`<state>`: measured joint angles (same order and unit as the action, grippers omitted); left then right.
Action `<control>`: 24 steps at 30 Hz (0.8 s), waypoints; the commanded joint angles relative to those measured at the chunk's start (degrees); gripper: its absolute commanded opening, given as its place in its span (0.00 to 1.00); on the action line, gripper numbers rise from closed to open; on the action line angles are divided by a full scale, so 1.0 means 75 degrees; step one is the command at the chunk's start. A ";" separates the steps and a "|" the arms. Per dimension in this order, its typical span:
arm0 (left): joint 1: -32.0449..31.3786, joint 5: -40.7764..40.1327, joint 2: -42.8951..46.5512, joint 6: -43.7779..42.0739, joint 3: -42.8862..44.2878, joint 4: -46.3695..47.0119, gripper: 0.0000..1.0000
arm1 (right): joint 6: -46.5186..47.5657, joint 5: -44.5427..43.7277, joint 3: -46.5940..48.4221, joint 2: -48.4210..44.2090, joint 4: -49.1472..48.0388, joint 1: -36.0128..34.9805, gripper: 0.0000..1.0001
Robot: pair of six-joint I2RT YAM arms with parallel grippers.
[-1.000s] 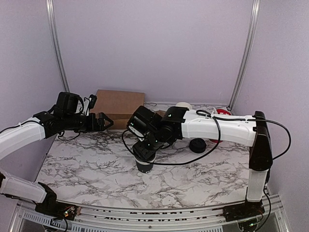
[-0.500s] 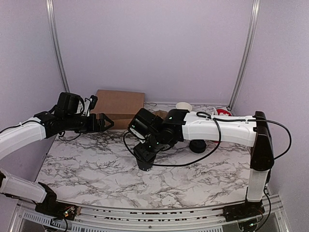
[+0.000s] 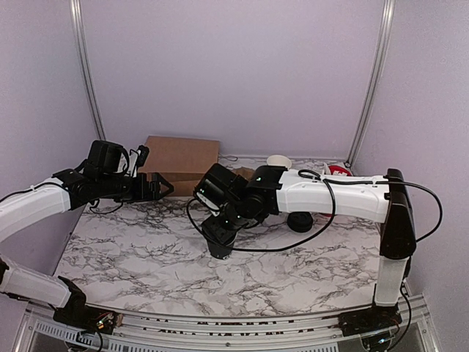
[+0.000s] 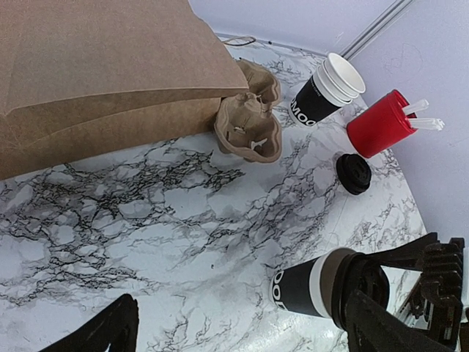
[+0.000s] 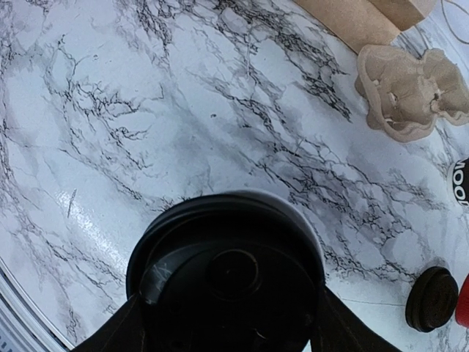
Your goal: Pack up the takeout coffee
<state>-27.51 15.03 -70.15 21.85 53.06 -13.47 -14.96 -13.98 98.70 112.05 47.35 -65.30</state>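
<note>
The small black paper cup (image 3: 220, 251) stands upright on the marble table (image 3: 132, 257), near the middle. Its round black lid (image 5: 231, 279) sits on top of it, with a strip of white rim showing at the far edge. My right gripper (image 5: 227, 312) comes down from above, and its fingers (image 5: 121, 326) press both sides of the lid. From the left wrist view the cup (image 4: 300, 292) shows its white print, with the lid (image 4: 360, 287) above it. My left gripper (image 4: 242, 323) hovers open and empty, well left of the cup.
A brown paper bag (image 4: 95, 66) lies at the back left. A pulp cup carrier (image 4: 249, 121) sits against it. A stack of white-rimmed cups (image 4: 330, 88), a red tub (image 4: 377, 123) and a second black lid (image 4: 354, 174) are at the back right.
My right gripper has stayed over the cup with the lid between its fingers. The left arm has stayed still.
</note>
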 commanded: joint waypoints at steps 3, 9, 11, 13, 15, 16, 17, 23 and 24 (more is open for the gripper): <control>-0.0057 0.0047 -0.0061 -0.0083 0.0051 -0.0105 0.99 | 0.0003 -0.0168 0.0035 -0.0107 -0.0090 0.0124 0.68; -0.0061 0.0049 -0.0058 -0.0077 0.0051 -0.0117 0.99 | 0.0011 -0.0122 -0.0001 -0.0045 -0.0091 0.0145 0.68; -0.0062 0.0056 -0.0057 -0.0086 0.0051 -0.0115 0.99 | -0.0003 -0.0126 -0.0041 -0.0034 -0.0097 0.0163 0.68; -0.0068 0.0059 -0.0060 -0.0077 0.0051 -0.0114 0.99 | 0.0001 -0.0083 -0.0085 -0.0034 -0.0100 0.0185 0.69; -0.0069 0.0070 -0.0057 -0.0077 0.0059 -0.0123 0.99 | -0.0003 -0.0039 -0.0127 -0.0034 -0.0145 0.0204 0.70; -0.0071 0.0074 -0.0063 -0.0080 0.0055 -0.0115 0.99 | -0.0001 -0.0015 -0.0166 -0.0025 -0.0165 0.0215 0.71; -0.0071 0.0071 -0.0058 -0.0080 0.0056 -0.0121 0.99 | -0.0004 0.0016 -0.0183 -0.0016 -0.0188 0.0227 0.71; -0.0075 0.0071 -0.0057 -0.0077 0.0054 -0.0116 0.99 | -0.0020 0.0161 -0.0285 0.0002 -0.0328 0.0303 0.73; -0.0079 0.0066 -0.0064 -0.0086 0.0058 -0.0123 0.99 | -0.0016 0.0177 -0.0282 -0.0001 -0.0345 0.0316 0.73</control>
<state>-27.83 15.03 -70.15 21.85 53.06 -13.54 -14.96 -13.50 97.08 112.05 46.15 -63.70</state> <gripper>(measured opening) 0.993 0.725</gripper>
